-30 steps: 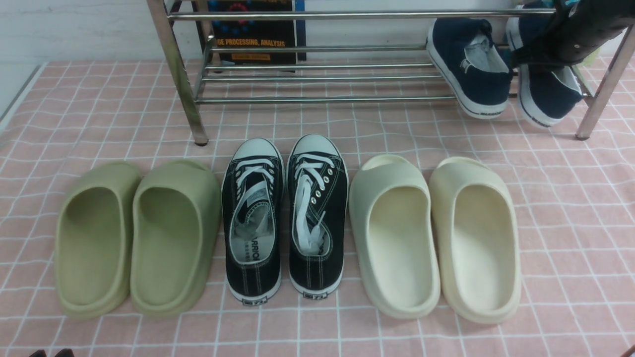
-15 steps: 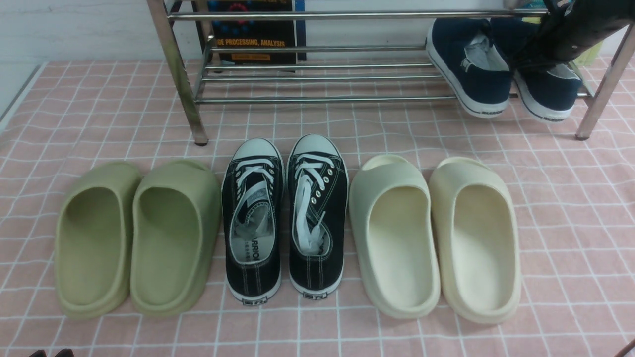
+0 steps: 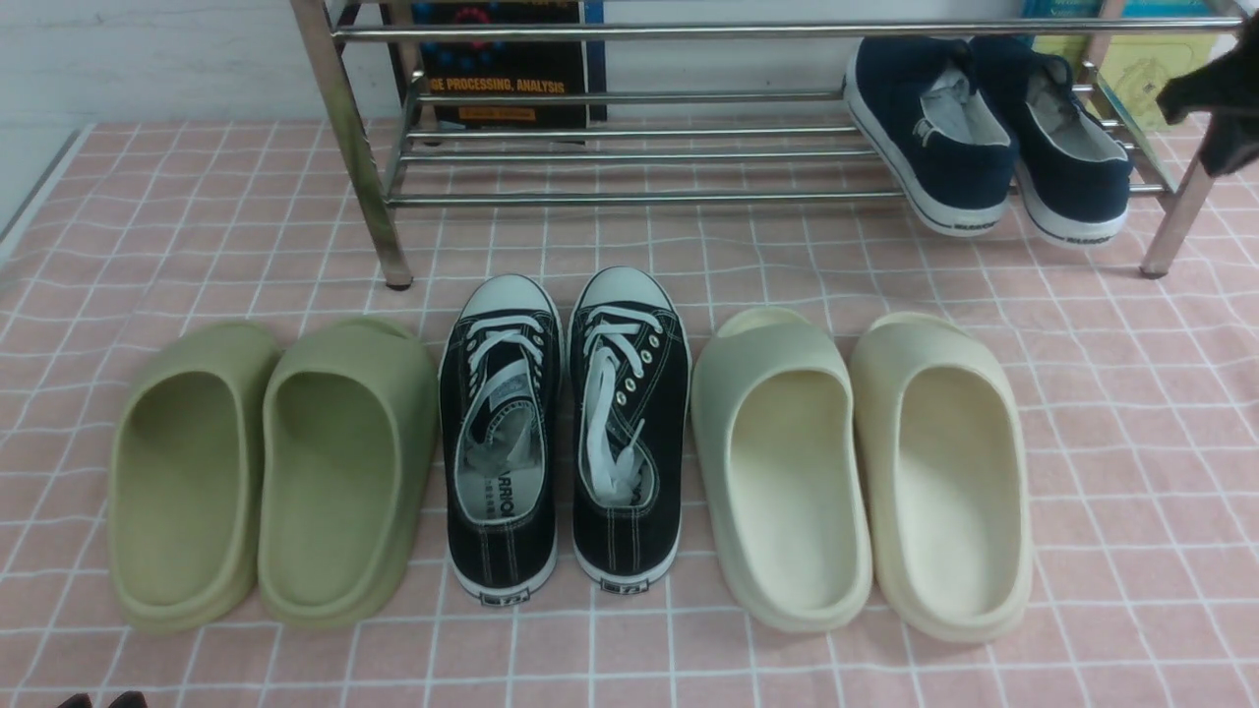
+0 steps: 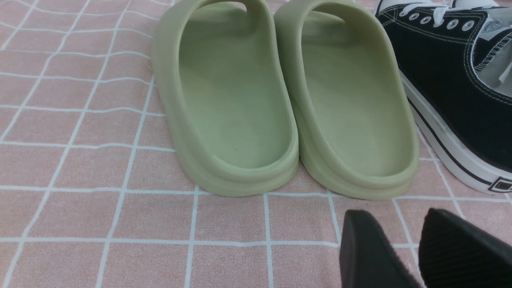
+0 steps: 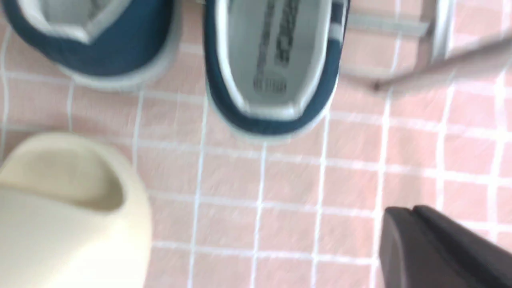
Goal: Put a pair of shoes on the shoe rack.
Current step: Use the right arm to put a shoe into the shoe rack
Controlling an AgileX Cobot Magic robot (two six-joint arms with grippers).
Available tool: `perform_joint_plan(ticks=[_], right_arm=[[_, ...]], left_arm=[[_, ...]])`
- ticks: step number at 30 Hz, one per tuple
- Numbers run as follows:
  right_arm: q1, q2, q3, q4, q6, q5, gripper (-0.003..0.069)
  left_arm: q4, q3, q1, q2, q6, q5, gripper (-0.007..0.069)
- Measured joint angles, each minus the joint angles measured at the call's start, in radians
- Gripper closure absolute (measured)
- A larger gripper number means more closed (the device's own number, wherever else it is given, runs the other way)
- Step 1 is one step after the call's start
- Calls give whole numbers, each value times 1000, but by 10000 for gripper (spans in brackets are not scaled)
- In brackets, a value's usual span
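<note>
Right claw [image 5: 404, 218] has left the navy shoes [image 3: 890, 98]; book [image 3: 502, 69] reads "PROCESSING, ANALYSIS".

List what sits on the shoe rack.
The pair of shoes, side by side, on the lower bars of the shoe rack, right end, heels forward. The bars beneath them are covered.

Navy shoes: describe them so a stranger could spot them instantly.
Find the chrome rack at the back of the pink cloth. The navy shoes sit on its lower bars, right end. They alone are dark blue, and the only pair off the cloth.
</note>
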Motion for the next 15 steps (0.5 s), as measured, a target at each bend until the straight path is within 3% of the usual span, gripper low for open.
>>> perform_joint_plan(ticks=[6, 15], right_arm=[[-9, 0, 164, 99, -17, -29, 673], [44, 40, 277, 101, -40, -367, 667]], left_arm=[[0, 0, 0, 0, 0, 0, 386], [0, 0, 0, 0, 0, 0, 386]])
